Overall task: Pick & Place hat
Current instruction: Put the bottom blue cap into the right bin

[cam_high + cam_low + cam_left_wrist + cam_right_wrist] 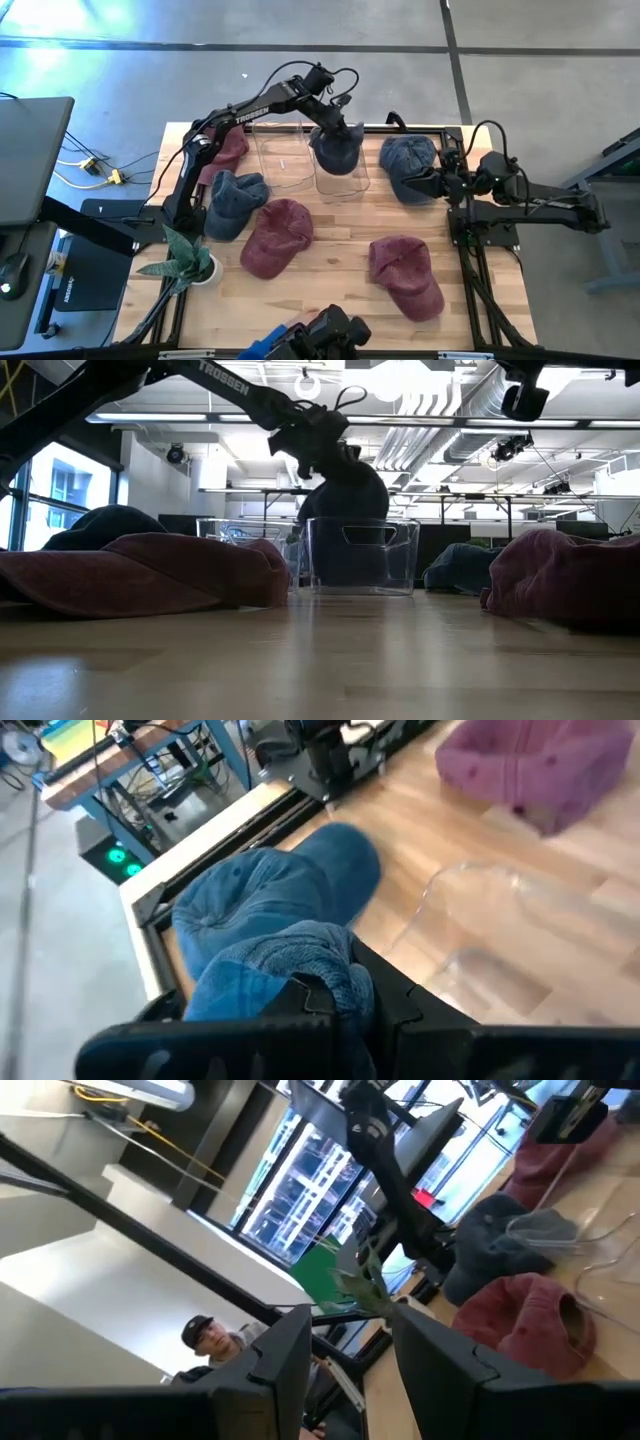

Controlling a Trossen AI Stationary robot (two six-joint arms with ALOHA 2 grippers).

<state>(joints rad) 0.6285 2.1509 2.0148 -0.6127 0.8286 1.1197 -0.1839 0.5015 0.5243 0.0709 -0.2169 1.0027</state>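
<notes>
My left gripper [325,128] is shut on a blue denim hat [337,148] and holds it over the right one of two clear bins [342,178] at the table's far middle. In the low view the hat [348,495] hangs from the gripper, and its lower part reaches down into the bin [362,555]. My right gripper [414,184] is open and empty at the table's right side, beside another blue hat [408,158] that lies on the table. My left gripper pinches bunched denim at the hat's upper edge [300,965] between its two fingers; one layer or several, I cannot tell. The fingers come from above, slanted, closer to sideways than straight down. The hat hangs below them, crown down [265,890], over the bin's opening.
The second clear bin [283,160] stands to the left of the first. Maroon hats [278,236] [405,275] [232,148] and a blue hat [235,202] lie spread over the table. A potted plant [188,262] stands at the near left. A person shows in the right wrist view [205,1335].
</notes>
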